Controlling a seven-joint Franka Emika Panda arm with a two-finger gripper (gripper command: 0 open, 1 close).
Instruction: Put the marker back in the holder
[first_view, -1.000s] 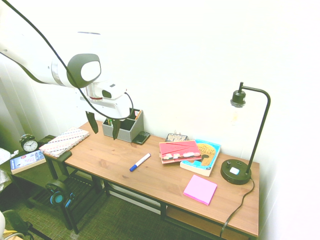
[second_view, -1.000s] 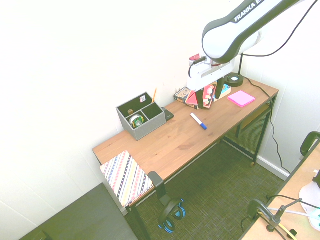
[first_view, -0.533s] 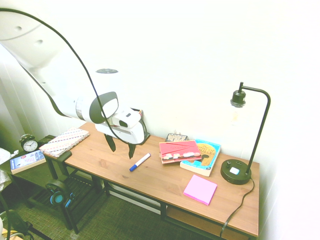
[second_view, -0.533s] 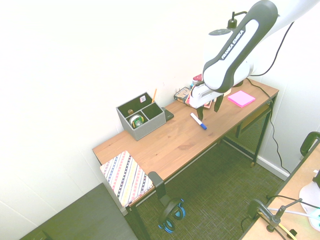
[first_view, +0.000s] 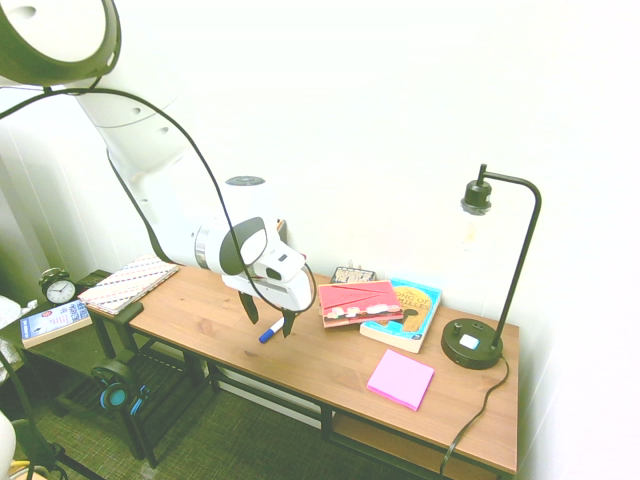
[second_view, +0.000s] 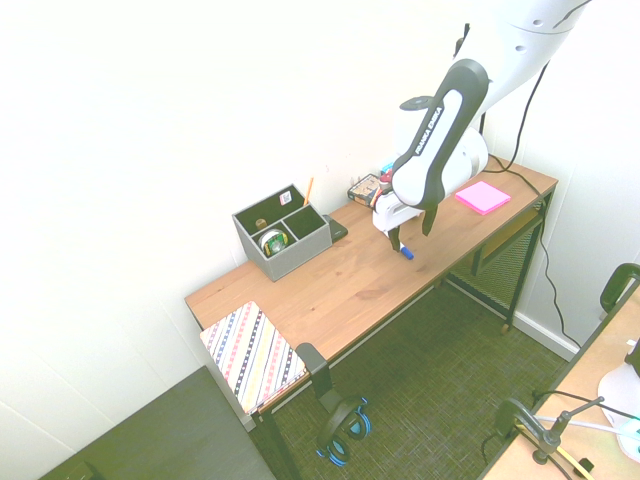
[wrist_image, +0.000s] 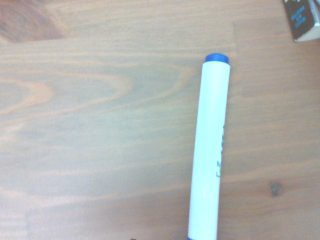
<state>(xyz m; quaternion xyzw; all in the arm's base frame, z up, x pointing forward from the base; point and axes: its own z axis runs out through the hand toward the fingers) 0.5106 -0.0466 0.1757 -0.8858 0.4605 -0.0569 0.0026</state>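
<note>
The gripper (first_view: 268, 319) has dropped from above the back of the desk (first_view: 340, 365) to just over the marker (first_view: 267, 334). Its two dark fingers (first_view: 249, 308) stand spread, one on each side of the marker and holding nothing. The marker has not moved: it lies flat on the wood near the front edge, blue cap toward that edge. In the wrist view its white barrel (wrist_image: 211, 145) lies on bare wood grain.

Further back, the grey holder (second_view: 284, 238), which the arm hid from the first exterior camera half a second ago and still hides, shows in the second exterior view. It stands at the wall, well apart from the marker. One front compartment holds a round greenish object (second_view: 271, 241); an orange stick (second_view: 307, 190) leans out of a rear compartment.
</note>
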